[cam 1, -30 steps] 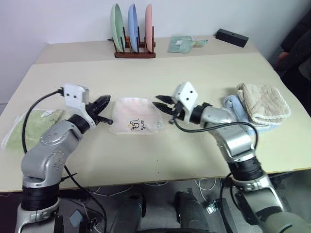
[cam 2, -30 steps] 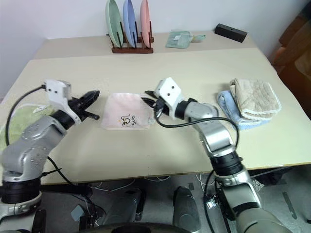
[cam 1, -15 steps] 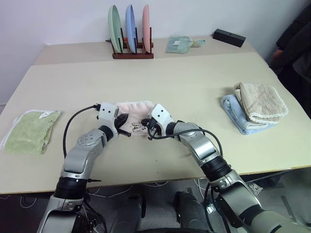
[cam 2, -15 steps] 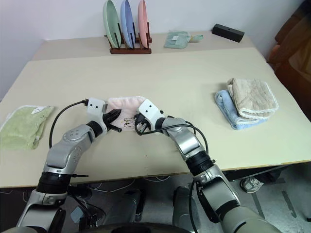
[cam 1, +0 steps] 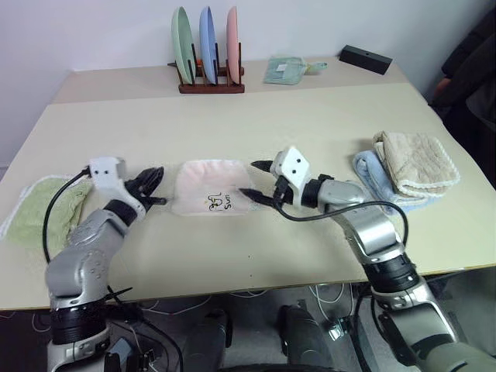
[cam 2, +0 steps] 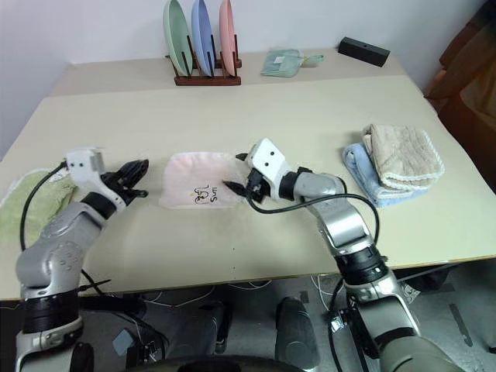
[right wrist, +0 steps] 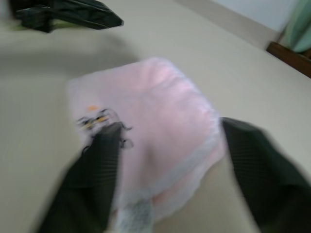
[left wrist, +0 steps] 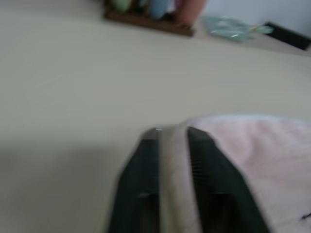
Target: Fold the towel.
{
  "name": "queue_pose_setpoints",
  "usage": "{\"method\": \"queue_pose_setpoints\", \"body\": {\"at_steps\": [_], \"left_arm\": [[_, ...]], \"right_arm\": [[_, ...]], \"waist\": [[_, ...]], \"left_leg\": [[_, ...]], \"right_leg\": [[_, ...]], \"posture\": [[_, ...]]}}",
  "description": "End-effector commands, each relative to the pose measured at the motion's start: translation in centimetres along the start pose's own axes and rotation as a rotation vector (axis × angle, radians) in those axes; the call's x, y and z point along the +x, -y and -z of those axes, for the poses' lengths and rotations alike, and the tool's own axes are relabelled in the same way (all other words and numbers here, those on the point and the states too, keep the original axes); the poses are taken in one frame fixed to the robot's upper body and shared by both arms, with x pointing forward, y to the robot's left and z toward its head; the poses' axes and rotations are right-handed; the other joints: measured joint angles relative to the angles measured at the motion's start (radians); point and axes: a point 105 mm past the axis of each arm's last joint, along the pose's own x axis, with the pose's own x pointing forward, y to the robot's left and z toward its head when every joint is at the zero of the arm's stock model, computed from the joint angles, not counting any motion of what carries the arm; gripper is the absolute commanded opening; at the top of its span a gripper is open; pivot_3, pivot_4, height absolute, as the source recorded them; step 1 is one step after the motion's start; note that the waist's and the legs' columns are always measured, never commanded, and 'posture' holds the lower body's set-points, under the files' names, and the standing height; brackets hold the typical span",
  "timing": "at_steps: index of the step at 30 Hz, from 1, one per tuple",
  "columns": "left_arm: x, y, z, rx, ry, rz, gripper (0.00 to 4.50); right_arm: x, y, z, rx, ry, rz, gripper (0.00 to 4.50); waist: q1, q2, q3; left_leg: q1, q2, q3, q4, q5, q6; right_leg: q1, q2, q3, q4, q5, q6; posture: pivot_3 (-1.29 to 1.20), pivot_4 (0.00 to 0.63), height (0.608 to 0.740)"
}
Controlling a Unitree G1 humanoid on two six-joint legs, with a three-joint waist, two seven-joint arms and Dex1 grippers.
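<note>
The towel (cam 1: 211,187) is being seen folded into a small pink square, lying flat on the bench (cam 1: 310,132) near its middle, with the dark embroidered mark turned upward. It is being flanked by the two arms. The left tool (cam 1: 149,186) is being held just beside the towel's left edge, and its two black fingers (left wrist: 146,160) are being kept a little apart, with nothing gripped between them. The right tool (cam 1: 256,180) is being held at the towel's right edge with the fingers spread wide; no cloth is being gripped by it, and in the right wrist view the towel's near corner is being framed between the two fingers (right wrist: 99,160). A light green cloth (cam 1: 43,208) is lying at the left end of the bench, partly covered by the left arm. A beige towel (cam 1: 417,163) is resting on a light blue one (cam 1: 380,177) at the right side. At the far edge a rack with three plates (cam 1: 206,56), a small greenish plastic item and a black box (cam 1: 370,59) are standing.
</note>
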Motion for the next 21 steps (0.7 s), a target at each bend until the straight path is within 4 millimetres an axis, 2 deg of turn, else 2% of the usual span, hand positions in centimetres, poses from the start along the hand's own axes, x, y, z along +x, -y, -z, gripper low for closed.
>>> {"method": "queue_pose_setpoints", "body": {"at_steps": [1,4,5,9,15,18,21], "left_arm": [[0.1,0.2,-0.1,-0.147,0.004,-0.024,2.73],[0.6,1.6,1.6,-0.283,-0.074,-0.003,4.27],[0.8,2.2,2.0,-0.321,-0.096,0.014,4.44],[1.3,3.6,3.2,-0.420,-0.153,0.027,4.44],[1.9,7.6,5.1,-0.548,-0.240,0.119,4.44],[2.0,7.9,5.4,-0.609,-0.242,0.104,3.64],[1.8,8.6,5.8,-0.617,-0.253,0.110,2.20]], "right_arm": [[-0.4,-1.1,-2.5,-0.070,0.069,-0.065,4.50],[-0.7,-1.5,-3.2,-0.099,0.087,-0.087,4.50],[-0.8,-1.6,-3.4,-0.108,0.091,-0.091,4.50],[-1.1,-1.7,-3.8,-0.136,0.100,-0.092,4.50],[-1.7,-1.5,-4.2,-0.173,0.099,-0.074,4.50],[-1.8,-1.4,-4.3,-0.182,0.097,-0.068,4.50],[-1.8,-1.4,-4.5,-0.187,0.098,-0.064,4.50]], "waist": [[0.005,0.000,0.000],[0.006,-0.001,0.000],[0.006,-0.001,0.000],[0.003,-0.001,0.000],[0.007,-0.001,0.000],[0.012,-0.001,0.000],[0.011,-0.001,0.000]], "left_leg": [[0.000,0.000,0.000,0.000,0.000,0.000],[0.000,0.000,-0.001,0.001,0.000,0.000],[0.000,0.000,-0.001,0.001,0.000,0.000],[0.000,0.000,-0.001,0.001,0.000,0.000],[0.000,0.000,0.000,0.001,0.000,0.000],[0.000,0.000,0.000,0.001,0.000,0.000],[0.000,0.000,0.000,0.001,0.000,0.000]], "right_leg": [[0.000,0.000,0.000,0.000,0.000,0.000],[0.002,0.000,-0.001,-0.001,0.000,0.000],[0.002,0.000,-0.001,-0.001,0.000,0.000],[0.001,0.000,-0.001,-0.001,0.000,0.001],[0.001,-0.001,-0.001,-0.001,0.000,0.001],[0.002,-0.001,-0.001,-0.002,0.000,0.000],[0.002,-0.001,-0.001,-0.002,0.000,0.000]], "posture": [[0.00,0.150,0.736],[0.00,0.150,0.736],[0.00,0.150,0.736],[0.00,0.150,0.736],[0.00,0.150,0.736],[0.00,0.150,0.736],[0.00,0.150,0.736]]}}
